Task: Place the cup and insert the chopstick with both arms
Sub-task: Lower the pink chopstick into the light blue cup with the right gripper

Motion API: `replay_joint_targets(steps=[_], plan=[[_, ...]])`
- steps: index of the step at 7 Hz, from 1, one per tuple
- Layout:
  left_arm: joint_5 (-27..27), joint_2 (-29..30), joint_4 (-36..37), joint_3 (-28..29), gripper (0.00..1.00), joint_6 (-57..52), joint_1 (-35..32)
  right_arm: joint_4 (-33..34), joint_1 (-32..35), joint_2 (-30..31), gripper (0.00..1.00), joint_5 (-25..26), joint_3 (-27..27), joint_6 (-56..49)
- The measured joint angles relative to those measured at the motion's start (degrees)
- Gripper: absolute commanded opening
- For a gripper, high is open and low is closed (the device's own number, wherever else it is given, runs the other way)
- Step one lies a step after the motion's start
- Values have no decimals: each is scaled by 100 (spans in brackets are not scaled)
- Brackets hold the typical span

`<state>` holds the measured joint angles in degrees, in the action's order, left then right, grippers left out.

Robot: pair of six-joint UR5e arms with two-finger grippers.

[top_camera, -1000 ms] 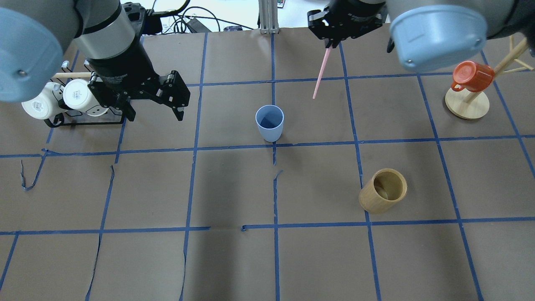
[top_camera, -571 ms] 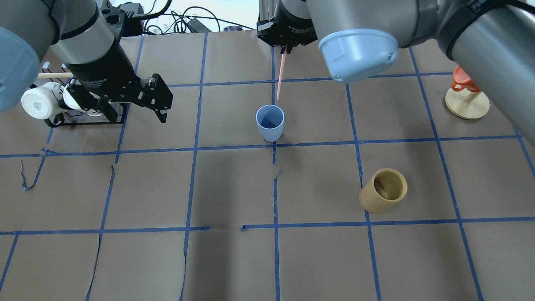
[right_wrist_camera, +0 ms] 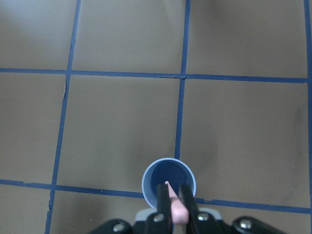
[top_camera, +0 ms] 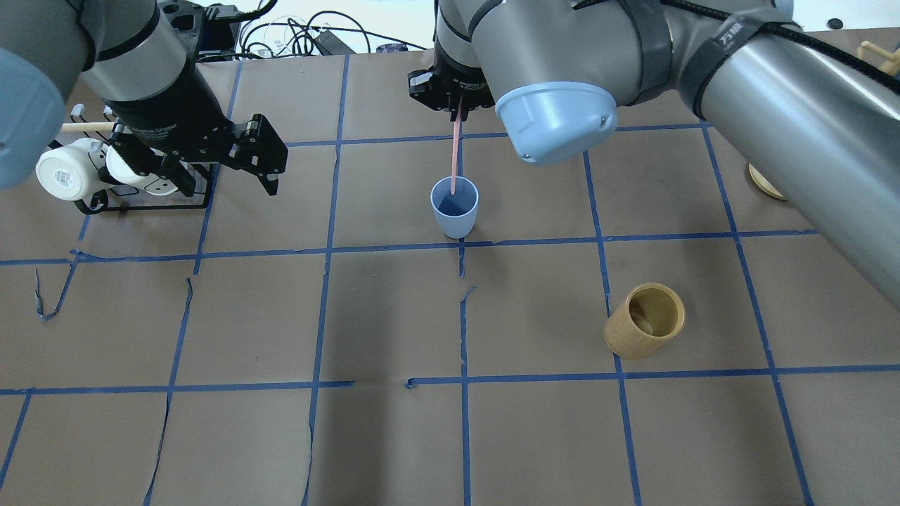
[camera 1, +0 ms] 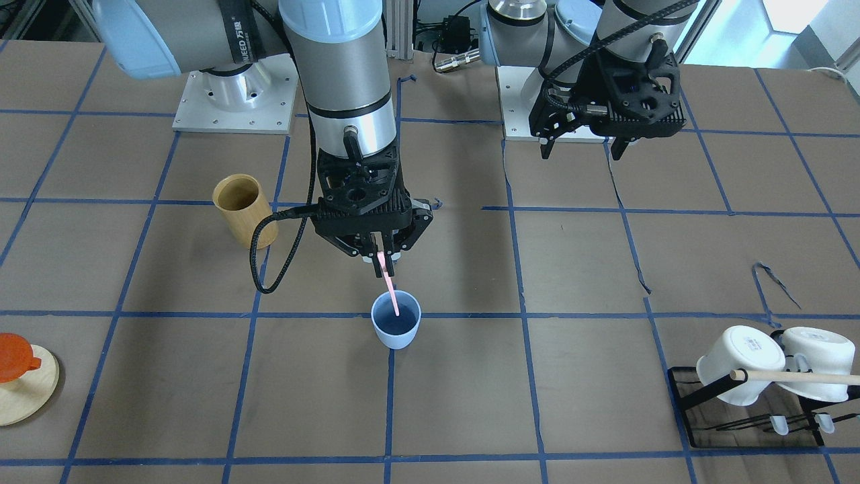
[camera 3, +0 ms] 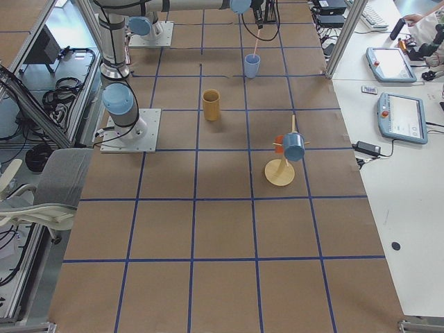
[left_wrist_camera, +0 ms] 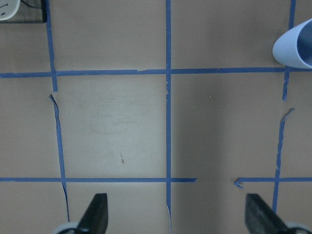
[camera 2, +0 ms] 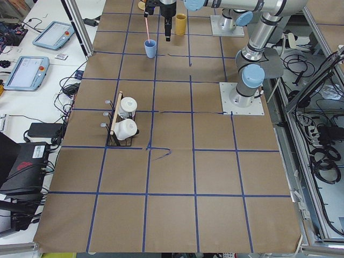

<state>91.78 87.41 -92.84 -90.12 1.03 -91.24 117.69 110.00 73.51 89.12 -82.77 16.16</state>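
My right gripper pinches the chopstick near-upright, its tip right at the cup mouth, cup directly below. Left gripper hangs spread, empty, well apart.

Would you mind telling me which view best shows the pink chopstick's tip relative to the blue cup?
The right wrist-mounted view: it looks down the pink chopstick into the blue cup, tip inside the rim. Front-facing and overhead show it slanting into the mouth; side views show it tiny.
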Motion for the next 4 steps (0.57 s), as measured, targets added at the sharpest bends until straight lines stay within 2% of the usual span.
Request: replay_joint_targets(steps=[4], plan=[[-20, -27, 83, -20, 100, 12, 3, 83, 4, -110, 0, 31, -332, -4]])
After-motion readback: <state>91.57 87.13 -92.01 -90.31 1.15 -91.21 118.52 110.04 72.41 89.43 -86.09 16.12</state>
